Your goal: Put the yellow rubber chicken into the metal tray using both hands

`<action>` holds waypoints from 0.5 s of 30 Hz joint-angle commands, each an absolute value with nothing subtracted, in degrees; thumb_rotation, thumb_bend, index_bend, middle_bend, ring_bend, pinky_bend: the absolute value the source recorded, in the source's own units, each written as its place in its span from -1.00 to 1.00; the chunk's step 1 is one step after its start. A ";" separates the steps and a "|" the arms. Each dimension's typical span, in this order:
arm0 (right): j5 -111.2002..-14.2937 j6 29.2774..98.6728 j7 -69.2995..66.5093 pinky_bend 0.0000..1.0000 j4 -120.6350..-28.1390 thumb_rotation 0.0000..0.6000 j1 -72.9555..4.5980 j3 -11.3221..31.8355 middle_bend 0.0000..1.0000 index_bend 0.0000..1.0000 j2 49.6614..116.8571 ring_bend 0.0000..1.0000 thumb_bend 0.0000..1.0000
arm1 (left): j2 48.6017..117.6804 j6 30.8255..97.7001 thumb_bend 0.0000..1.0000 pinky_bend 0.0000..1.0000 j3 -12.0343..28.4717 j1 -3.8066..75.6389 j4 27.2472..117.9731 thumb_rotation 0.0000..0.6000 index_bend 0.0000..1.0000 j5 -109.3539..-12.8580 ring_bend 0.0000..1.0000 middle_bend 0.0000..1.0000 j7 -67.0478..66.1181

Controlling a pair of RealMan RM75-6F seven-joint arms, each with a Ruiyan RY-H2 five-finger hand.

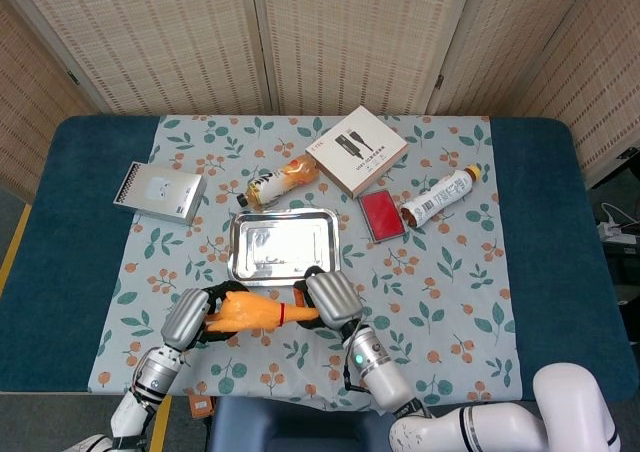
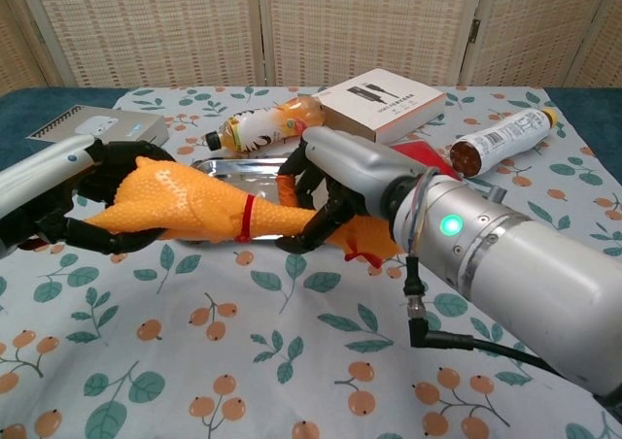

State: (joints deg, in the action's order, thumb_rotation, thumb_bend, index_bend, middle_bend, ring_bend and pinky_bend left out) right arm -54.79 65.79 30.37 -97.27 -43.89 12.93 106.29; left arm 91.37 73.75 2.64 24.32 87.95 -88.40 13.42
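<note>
Left hand (image 1: 188, 317) and right hand (image 1: 328, 298) grip yellow rubber chicken (image 1: 255, 312), apparently just short of metal tray (image 1: 283, 244).
</note>
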 commanded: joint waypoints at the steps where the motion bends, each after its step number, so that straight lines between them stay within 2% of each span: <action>1: -54.64 65.75 30.49 1.00 -97.67 1.00 -43.85 12.95 0.52 0.88 106.23 0.62 -0.41 | 91.71 74.32 0.50 1.00 2.45 24.18 87.86 1.00 0.80 -89.03 0.69 0.62 13.00; 4: -54.58 65.89 30.73 1.00 -98.19 1.00 -43.80 13.02 0.52 0.88 106.10 0.62 -0.41 | 91.65 74.38 0.40 1.00 2.42 24.15 88.11 1.00 0.80 -89.17 0.66 0.60 13.93; 6: -54.53 66.00 30.85 1.00 -98.53 1.00 -43.72 13.03 0.52 0.88 106.00 0.62 -0.41 | 91.54 74.22 0.32 0.97 2.21 24.19 88.02 1.00 0.74 -89.36 0.54 0.53 14.33; 7: -54.54 66.08 30.89 1.00 -98.67 1.00 -43.68 13.06 0.52 0.88 105.95 0.62 -0.41 | 91.52 74.19 0.26 0.87 2.13 24.17 87.99 1.00 0.64 -89.40 0.43 0.47 14.33; 8: -54.54 66.21 31.00 1.00 -98.87 1.00 -43.65 13.12 0.52 0.88 105.87 0.62 -0.41 | 91.47 74.04 0.19 0.74 1.90 24.22 87.78 1.00 0.47 -89.63 0.30 0.37 14.11; 9: -54.52 66.29 31.10 1.00 -99.05 1.00 -43.62 13.14 0.52 0.88 105.77 0.62 -0.41 | 91.17 73.35 0.09 0.52 1.44 24.47 87.61 1.00 0.13 -89.94 0.03 0.10 14.07; 10: -54.52 66.39 31.21 1.00 -99.21 1.00 -43.59 13.14 0.52 0.88 105.67 0.62 -0.41 | 90.59 72.23 0.00 0.25 0.93 24.88 87.74 1.00 -0.33 -90.13 -0.33 -0.30 14.42; 11: -54.57 66.55 31.38 1.00 -99.40 1.00 -43.54 13.12 0.52 0.88 105.55 0.62 -0.41 | 89.59 70.47 -0.05 0.06 0.53 25.46 88.36 1.00 -0.60 -89.80 -0.58 -0.56 15.04; 12: -54.58 66.67 31.49 1.00 -99.55 1.00 -43.49 13.12 0.52 0.88 105.46 0.62 -0.41 | 88.85 69.31 -0.12 -0.28 0.49 25.88 88.96 1.00 -0.92 -89.38 -0.89 -0.89 15.62; 13: -54.59 66.79 31.56 1.00 -99.71 1.00 -43.44 13.15 0.52 0.88 105.35 0.62 -0.41 | 88.19 68.42 -0.16 -0.52 0.52 26.25 89.55 1.00 -1.00 -89.08 -0.99 -1.00 16.53; 15: -54.65 67.15 31.75 1.00 -99.97 1.00 -43.30 13.25 0.52 0.88 105.03 0.62 -0.41 | 86.57 66.43 -0.26 -0.77 0.39 26.98 91.11 1.00 -1.00 -88.48 -1.00 -1.00 19.89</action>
